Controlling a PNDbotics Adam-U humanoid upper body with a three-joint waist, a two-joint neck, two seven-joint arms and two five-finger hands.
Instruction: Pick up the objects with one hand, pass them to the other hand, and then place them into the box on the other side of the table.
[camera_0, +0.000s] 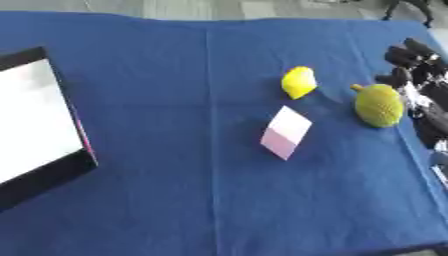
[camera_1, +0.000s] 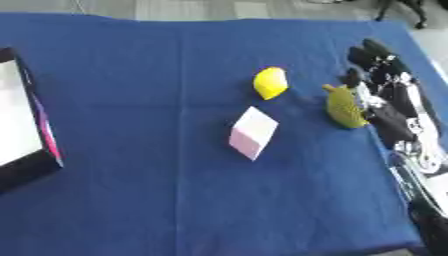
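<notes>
A green bumpy fruit (camera_0: 379, 105) lies on the blue cloth near the right edge. My right hand (camera_1: 395, 100) hovers well above the table, to the right of the fruit, open, with straight fingers (camera_1: 372, 52) pointing to the far side; I cannot tell whether it touches the fruit. A yellow lemon-shaped object (camera_0: 298, 82) lies just left of the fruit, and a small white and pink carton (camera_0: 285, 132) lies in front of it. A box with a black rim (camera_0: 54, 176) and a white inside sits at the table's left edge. My left hand is in no view.
Blue cloth (camera_0: 175, 200) covers the whole table, with a wide bare stretch between the carton and the box. Grey floor shows beyond the far edge. My right forearm (camera_1: 424, 165) runs along the table's right edge.
</notes>
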